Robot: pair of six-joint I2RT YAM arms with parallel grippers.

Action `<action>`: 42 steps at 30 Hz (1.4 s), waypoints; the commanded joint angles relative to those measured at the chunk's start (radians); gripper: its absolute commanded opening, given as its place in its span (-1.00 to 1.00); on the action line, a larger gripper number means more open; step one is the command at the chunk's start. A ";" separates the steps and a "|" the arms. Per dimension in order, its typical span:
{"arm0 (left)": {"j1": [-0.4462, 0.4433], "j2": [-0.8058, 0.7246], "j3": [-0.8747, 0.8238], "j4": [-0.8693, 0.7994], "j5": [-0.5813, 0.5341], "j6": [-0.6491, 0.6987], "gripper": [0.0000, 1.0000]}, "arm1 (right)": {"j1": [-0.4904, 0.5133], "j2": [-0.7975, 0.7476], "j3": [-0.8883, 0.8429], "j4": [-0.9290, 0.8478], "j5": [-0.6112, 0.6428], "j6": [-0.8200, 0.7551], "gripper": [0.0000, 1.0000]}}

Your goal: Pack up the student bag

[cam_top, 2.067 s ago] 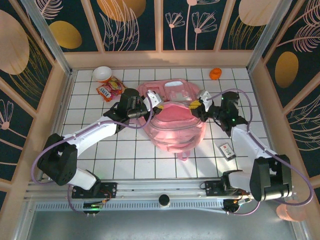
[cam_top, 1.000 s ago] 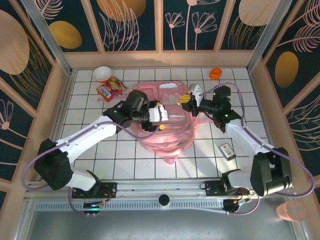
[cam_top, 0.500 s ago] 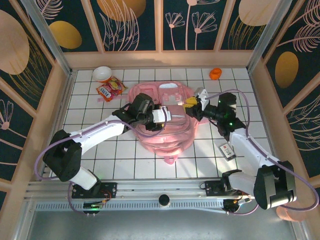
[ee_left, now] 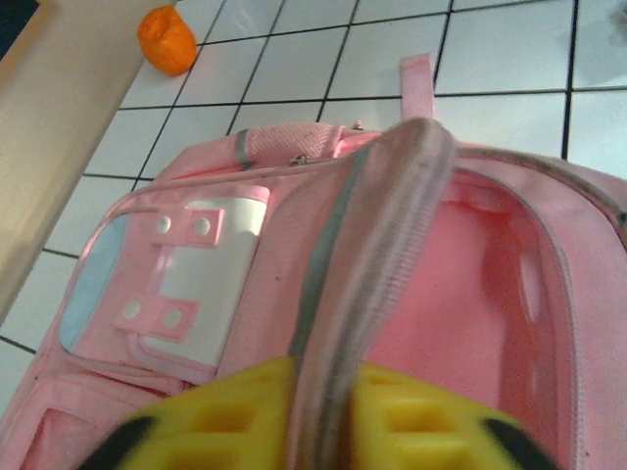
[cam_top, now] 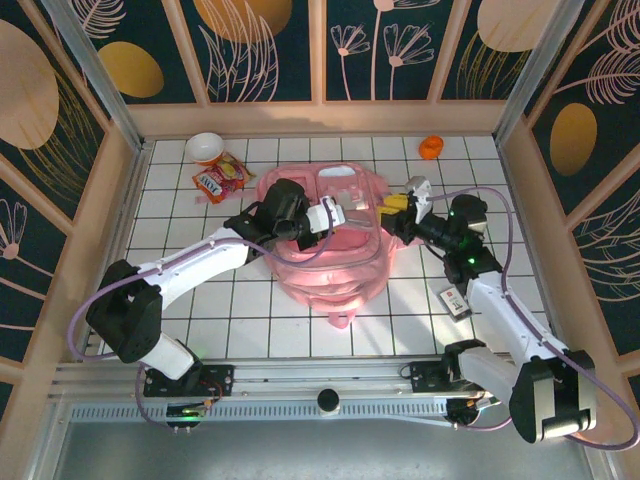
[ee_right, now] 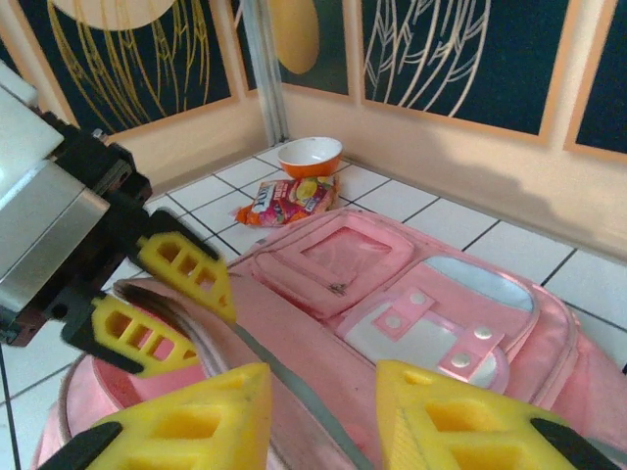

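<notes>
Left wrist, orange object [ee_left: 167, 39] beyond student bag [ee_left: 294, 235], right wrist, bowl [ee_right: 310, 155]

My desk [cam_top: 200, 300] is a white tiled top with dark grid lines, walled on three sides. The pink bag [cam_top: 330, 272] lies flat across its middle. At 11 o'clock, by the far wall, stands a bowl [cam_top: 204, 148], with a red and yellow snack packet [cam_top: 220, 181] just beside it. A small orange lump [cam_top: 430, 147] sits at 1 o'clock. A little card [cam_top: 455, 300] lies at 4 o'clock, apart from the bag.
</notes>
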 commanded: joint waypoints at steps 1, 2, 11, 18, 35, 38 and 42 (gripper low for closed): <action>-0.003 -0.012 0.021 -0.037 0.069 -0.023 -0.93 | -0.007 -0.022 -0.019 -0.009 0.028 0.096 -0.32; -0.003 -0.018 0.010 -0.038 0.079 -0.042 -0.98 | -0.005 -0.022 -0.026 -0.012 0.034 0.131 -0.31; -0.003 -0.057 -0.123 0.147 -0.040 -0.357 -1.00 | -0.004 -0.007 -0.056 -0.096 0.192 0.485 -0.11; -0.002 -0.067 -0.126 0.243 -0.106 -0.533 -1.00 | -0.006 0.050 0.033 -0.277 0.265 0.624 0.05; -0.003 -0.135 -0.103 0.295 -0.180 -0.766 -1.00 | -0.021 0.163 0.278 -0.788 0.543 0.755 0.20; -0.003 -0.143 -0.104 0.302 -0.193 -0.784 -1.00 | -0.032 0.188 0.314 -0.875 0.574 0.762 0.21; -0.002 -0.135 -0.096 0.297 -0.181 -0.789 -1.00 | -0.063 0.202 0.328 -0.930 0.575 0.755 0.22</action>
